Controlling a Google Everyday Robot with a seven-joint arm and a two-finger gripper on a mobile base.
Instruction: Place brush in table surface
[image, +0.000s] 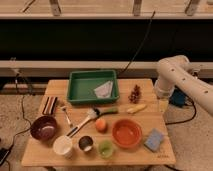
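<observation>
Brush (82, 123) lies between fork (66, 116) and orange (101, 125); tool (162, 105) hovers far right.

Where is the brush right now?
In the camera view the brush lies on the table, left of centre, between the fork and the orange fruit. The gripper hangs at the table's right edge.

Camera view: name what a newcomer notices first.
The green rectangular plastic tray at the light-wood table's back and the orange round bowl near the front stand out. The white robot arm looms right, its gripper open over the table's right edge.
</observation>
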